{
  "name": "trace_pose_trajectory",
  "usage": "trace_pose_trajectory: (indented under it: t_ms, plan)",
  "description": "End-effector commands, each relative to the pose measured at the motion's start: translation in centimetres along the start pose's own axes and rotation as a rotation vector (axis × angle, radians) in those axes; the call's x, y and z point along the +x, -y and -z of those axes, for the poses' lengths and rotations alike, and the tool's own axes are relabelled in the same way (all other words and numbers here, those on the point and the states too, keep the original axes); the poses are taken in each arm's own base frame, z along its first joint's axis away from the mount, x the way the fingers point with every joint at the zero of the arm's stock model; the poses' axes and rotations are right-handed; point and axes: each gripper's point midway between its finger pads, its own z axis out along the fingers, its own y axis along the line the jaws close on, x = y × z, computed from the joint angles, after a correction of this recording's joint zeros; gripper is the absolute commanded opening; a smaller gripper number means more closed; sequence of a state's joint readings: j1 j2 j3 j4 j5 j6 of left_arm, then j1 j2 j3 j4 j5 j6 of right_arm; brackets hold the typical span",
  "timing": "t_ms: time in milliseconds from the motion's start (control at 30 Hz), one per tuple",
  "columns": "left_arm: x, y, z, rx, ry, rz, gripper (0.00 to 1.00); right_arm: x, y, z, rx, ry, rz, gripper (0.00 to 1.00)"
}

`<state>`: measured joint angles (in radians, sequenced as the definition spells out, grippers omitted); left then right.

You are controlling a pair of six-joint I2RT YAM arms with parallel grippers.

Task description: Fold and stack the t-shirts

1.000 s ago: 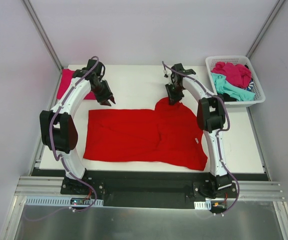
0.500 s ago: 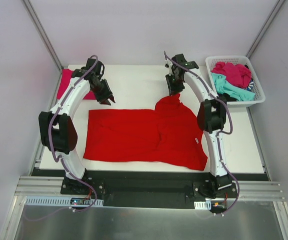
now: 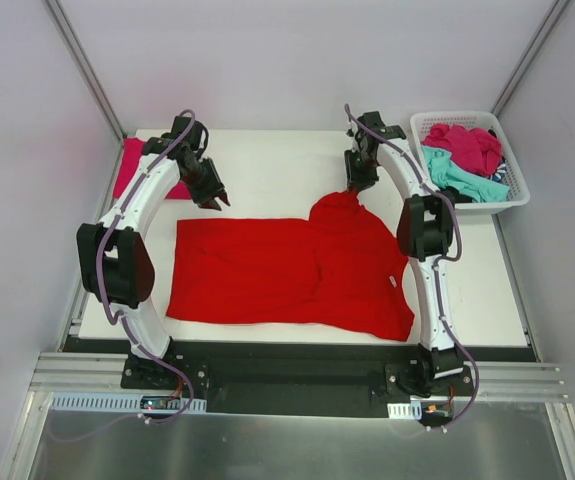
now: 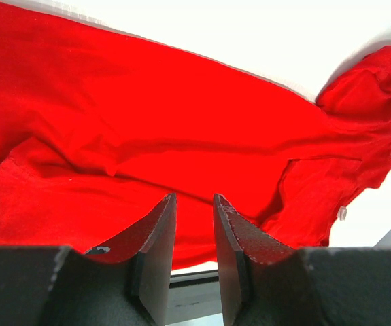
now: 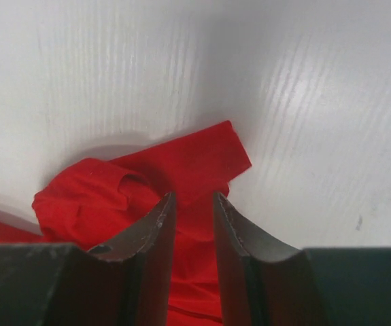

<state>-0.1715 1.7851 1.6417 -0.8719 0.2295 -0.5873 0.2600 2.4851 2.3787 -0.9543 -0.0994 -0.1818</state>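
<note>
- My right pincer [image 5: 193, 198] hangs just above the bunched far end of the red shirt [image 3: 267, 270]. Its jaws are slightly parted and I see no cloth pinched between them.
- My left pincer [image 4: 194, 198] hovers over the shirt's far left edge, jaws narrowly apart and holding nothing.
- The red shirt lies spread across the middle of the surface [image 3: 267, 175].
- The basket [image 3: 457, 116] at the far right holds a magenta shirt [image 3: 467, 145] on a teal shirt [image 3: 462, 180].
- A pink shirt [image 3: 132, 165] lies at the far left corner.
</note>
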Motion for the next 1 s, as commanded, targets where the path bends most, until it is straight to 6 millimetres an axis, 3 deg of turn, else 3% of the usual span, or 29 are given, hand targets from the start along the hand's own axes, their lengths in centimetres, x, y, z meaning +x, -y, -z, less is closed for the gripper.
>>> trace_pose_trajectory:
  t_ms: [0,267,633,967]
  plan:
    - [0.1,1.3,1.5,0.034,0.014,-0.016,0.28,0.3,-2.1,-1.6,-0.096,-0.028,-0.044,0.33]
    - [0.0,1.3,1.7,0.031,0.018,-0.022,0.28,0.6,-3.2,-2.1,-0.138,-0.038,-0.044,0.32]
    - [0.2,1.4,1.7,0.033,0.017,-0.019,0.28,-0.1,-2.6,0.0,-0.110,-0.002,-0.006,0.31]
    - [0.6,1.3,1.9,0.024,0.017,-0.022,0.27,-0.4,-3.3,1.0,-0.138,0.013,0.005,0.30]
